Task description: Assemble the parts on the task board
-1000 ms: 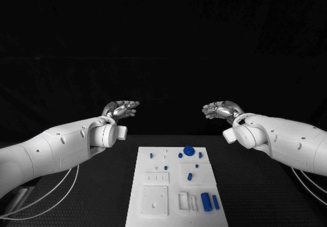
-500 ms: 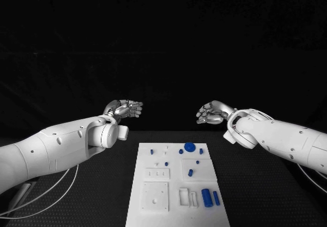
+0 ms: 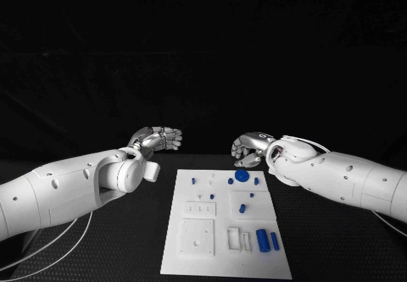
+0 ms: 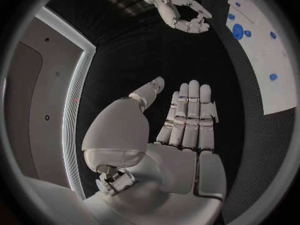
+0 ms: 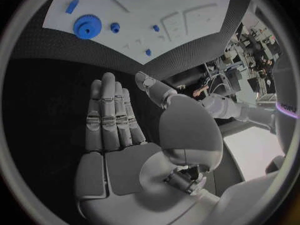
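The white task board (image 3: 197,258) lies in the middle of the black table. At its far end lies a blue gear (image 3: 243,175), with small blue pegs (image 3: 230,181) beside it. A thick blue cylinder (image 3: 262,239) and a slim one (image 3: 274,239) lie near the board's front right corner. My right hand (image 3: 251,150) hovers just beyond the gear, empty; in its wrist view the fingers (image 5: 112,120) are straight, with the gear (image 5: 86,26) and the board (image 5: 156,5) ahead. My left hand (image 3: 159,138) hangs off the board's far left corner, flat and empty (image 4: 187,120).
White blocks with slots and holes (image 3: 197,236) stand on the board's near half. Black table surface (image 3: 330,235) flanks the board on both sides. The left wrist view also shows my right hand (image 4: 181,12) and the board's edge (image 4: 269,60).
My right hand has come down and inward, to just behind the blue gear. The left hand has shifted slightly toward the middle. The parts on the board have not moved.
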